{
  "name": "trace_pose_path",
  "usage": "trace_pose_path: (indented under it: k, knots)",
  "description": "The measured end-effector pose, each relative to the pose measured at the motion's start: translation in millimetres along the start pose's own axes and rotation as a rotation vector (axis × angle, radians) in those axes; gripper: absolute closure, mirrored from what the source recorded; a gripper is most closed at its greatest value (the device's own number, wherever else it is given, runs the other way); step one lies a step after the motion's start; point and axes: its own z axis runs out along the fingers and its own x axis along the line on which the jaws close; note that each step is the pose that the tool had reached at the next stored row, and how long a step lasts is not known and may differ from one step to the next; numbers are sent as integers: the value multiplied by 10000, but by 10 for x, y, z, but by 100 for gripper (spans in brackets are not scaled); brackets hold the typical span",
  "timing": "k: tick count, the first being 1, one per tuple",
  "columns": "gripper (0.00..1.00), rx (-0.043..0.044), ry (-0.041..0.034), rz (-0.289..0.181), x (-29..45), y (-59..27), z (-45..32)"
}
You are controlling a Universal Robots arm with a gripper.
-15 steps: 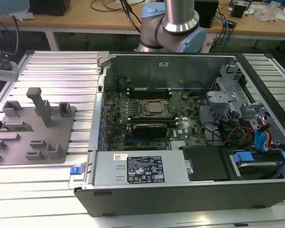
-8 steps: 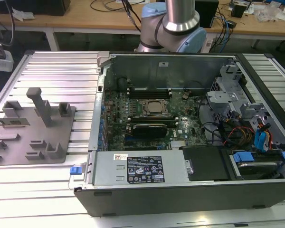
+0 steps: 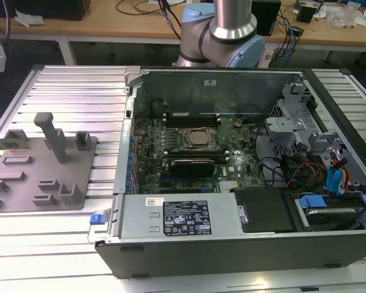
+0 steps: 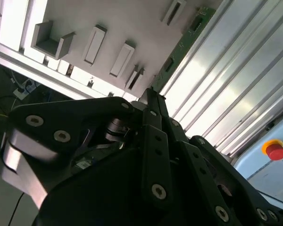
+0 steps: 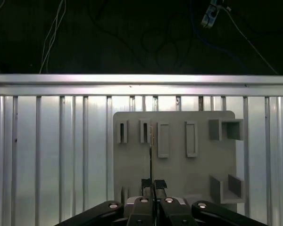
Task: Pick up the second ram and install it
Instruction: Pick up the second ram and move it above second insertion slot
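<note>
The second ram (image 4: 181, 47) is a long, narrow green board with dark chips that sticks straight out from my fingertips. In the first wrist view the second ram (image 5: 151, 150) shows edge-on as a thin line. My gripper (image 5: 151, 182) is shut on its near end, and its black fingers (image 4: 153, 136) meet at the gripper tip (image 4: 148, 96). I hold it high above the grey fixture plate (image 5: 174, 169), which lies on the ribbed aluminium table (image 5: 52, 155). In the exterior view the arm's base (image 3: 222, 30) rises out of the picture behind the open computer case (image 3: 171, 256).
The motherboard (image 3: 195, 143) with its silver processor (image 3: 199, 139) lies inside the case at the exterior view's centre. The fixture plate (image 3: 24, 183) with a tall post (image 3: 49, 131) and low blocks sits to its left. A red button (image 4: 276, 150) sits beside the table.
</note>
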Motion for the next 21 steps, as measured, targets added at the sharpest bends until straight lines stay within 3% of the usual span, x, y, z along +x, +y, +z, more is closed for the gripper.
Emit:
trace_pose_path:
  k: [21]
  knots:
    - [91,-1,1,1,-9,11,-447]
